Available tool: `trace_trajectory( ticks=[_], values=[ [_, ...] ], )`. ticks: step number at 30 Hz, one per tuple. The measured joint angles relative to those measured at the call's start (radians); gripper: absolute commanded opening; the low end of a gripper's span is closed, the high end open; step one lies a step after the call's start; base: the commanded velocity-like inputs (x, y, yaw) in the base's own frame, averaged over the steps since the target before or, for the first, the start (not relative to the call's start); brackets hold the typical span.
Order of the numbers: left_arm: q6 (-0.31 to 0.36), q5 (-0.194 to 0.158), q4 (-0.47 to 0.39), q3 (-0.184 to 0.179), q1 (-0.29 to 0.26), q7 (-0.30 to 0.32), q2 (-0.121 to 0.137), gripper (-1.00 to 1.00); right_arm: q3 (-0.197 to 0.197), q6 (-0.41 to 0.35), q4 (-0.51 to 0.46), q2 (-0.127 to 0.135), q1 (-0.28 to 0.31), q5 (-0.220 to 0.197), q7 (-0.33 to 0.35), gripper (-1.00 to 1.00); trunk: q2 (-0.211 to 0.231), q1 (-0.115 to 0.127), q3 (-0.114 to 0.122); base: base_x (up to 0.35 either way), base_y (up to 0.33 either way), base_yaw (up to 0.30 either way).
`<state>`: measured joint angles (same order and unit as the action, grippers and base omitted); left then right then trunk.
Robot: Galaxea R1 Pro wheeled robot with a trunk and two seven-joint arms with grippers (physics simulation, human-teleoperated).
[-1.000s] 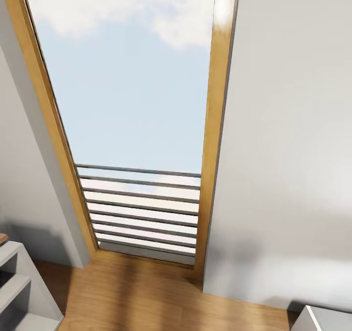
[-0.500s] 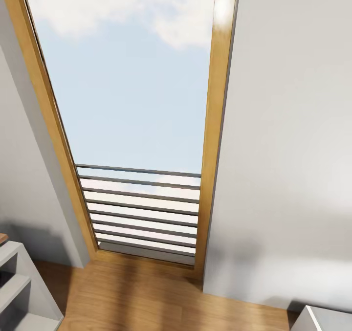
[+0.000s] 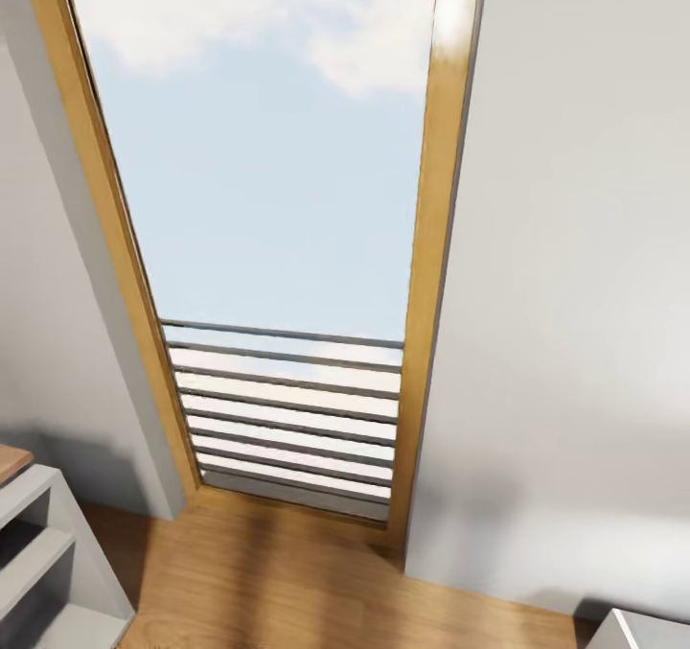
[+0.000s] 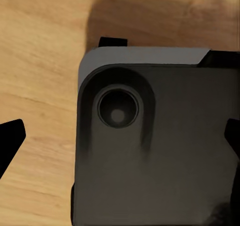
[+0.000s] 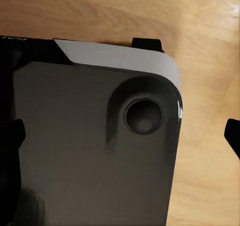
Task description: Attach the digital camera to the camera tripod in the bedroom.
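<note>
The digital camera and the camera tripod are out of view. The head view faces a corner of the bedroom with a tall wood-framed window (image 3: 287,198), white walls (image 3: 575,294) and a light wood floor (image 3: 287,582). In the left wrist view my left gripper (image 4: 120,136) is open, its black fingertips (image 4: 11,136) spread wide with nothing between them, hanging over my own dark base (image 4: 160,161). My right gripper (image 5: 122,136) is open and empty too, above the same dark base (image 5: 75,151) and the wood floor (image 5: 210,45).
A grey shelf unit (image 3: 38,553) with a wooden top stands at the lower left of the head view. A pale furniture corner (image 3: 642,632) shows at the lower right. Grey rails (image 3: 287,409) cross the window's lower part.
The whole head picture has shifted a little: the window now sits slightly further right, so the camera has turned. Nothing in the room has moved.
</note>
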<state>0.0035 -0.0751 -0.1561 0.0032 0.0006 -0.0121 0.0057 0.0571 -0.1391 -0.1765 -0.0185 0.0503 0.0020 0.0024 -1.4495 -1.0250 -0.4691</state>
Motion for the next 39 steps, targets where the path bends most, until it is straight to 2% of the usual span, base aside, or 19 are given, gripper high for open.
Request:
trace_trajectory(
  ticks=[8, 9, 10, 25, 29, 31, 33, 34, 35, 37, 38, 39],
  values=[
    [-0.024, 0.040, 0.043, -0.002, -0.006, 0.017, 0.003, 1.00, -0.041, 0.045, 0.045, 0.001, 0.013, 0.003, 0.002, 1.00, 0.000, 0.000, -0.001, 0.000, 0.000, 0.247],
    [-0.024, 0.076, 0.125, -0.002, -0.005, 0.017, 0.003, 1.00, -0.062, 0.129, 0.105, 0.001, 0.013, 0.003, 0.002, 1.00, 0.000, 0.000, -0.001, 0.000, 0.000, 0.244],
    [-0.025, 0.078, 0.133, -0.002, -0.006, 0.017, 0.004, 1.00, -0.063, 0.133, 0.109, 0.001, 0.015, 0.005, 0.001, 1.00, 0.000, 0.000, -0.001, 0.000, 0.000, 0.236],
    [-0.051, 0.079, 0.138, -0.001, -0.008, 0.014, 0.008, 1.00, -0.066, 0.139, 0.078, 0.000, 0.027, 0.028, -0.002, 1.00, 0.000, 0.000, -0.013, 0.000, 0.000, 0.215],
    [-0.058, 0.057, 0.127, 0.017, -0.012, 0.015, 0.009, 1.00, -0.065, 0.139, 0.033, -0.001, 0.028, 0.030, -0.002, 1.00, 0.000, 0.000, -0.017, 0.000, 0.000, 0.216],
    [-0.060, 0.034, 0.104, 0.034, -0.014, 0.019, 0.011, 1.00, -0.065, 0.138, 0.000, -0.003, 0.029, 0.032, -0.002, 1.00, 0.000, 0.000, -0.018, 0.000, 0.000, 0.218],
    [-0.061, 0.003, 0.064, 0.056, -0.016, 0.024, 0.012, 1.00, -0.065, 0.135, -0.041, -0.008, 0.029, 0.036, -0.002, 1.00, 0.000, 0.000, -0.020, 0.000, 0.000, 0.224],
    [-0.031, -0.089, -0.004, 0.126, -0.017, 0.026, -0.001, 1.00, -0.065, 0.114, -0.122, -0.026, 0.029, 0.102, -0.003, 1.00, 0.000, 0.000, -0.021, 0.000, 0.000, 0.231],
    [-0.016, -0.098, -0.163, 0.132, -0.018, 0.025, -0.006, 1.00, -0.065, 0.100, -0.263, -0.032, 0.031, 0.120, -0.004, 1.00, 0.000, 0.000, -0.022, 0.000, 0.000, 0.232],
    [0.027, -0.108, -0.282, 0.135, -0.015, 0.022, -0.019, 1.00, -0.065, 0.056, -0.319, -0.042, 0.030, 0.145, -0.004, 1.00, 0.000, 0.000, -0.024, 0.000, 0.000, 0.226],
    [0.337, -0.124, -0.499, 0.139, 0.084, -0.022, -0.084, 1.00, -0.055, -0.189, -0.453, -0.060, 0.022, 0.188, 0.001, 1.00, 0.000, 0.000, -0.025, 0.000, 0.000, 0.217],
    [0.397, -0.128, -0.578, 0.139, 0.101, -0.033, -0.105, 1.00, -0.048, -0.213, -0.627, -0.062, 0.021, 0.191, 0.001, 1.00, 0.000, 0.000, -0.026, 0.000, 0.000, 0.216]
  ],
)
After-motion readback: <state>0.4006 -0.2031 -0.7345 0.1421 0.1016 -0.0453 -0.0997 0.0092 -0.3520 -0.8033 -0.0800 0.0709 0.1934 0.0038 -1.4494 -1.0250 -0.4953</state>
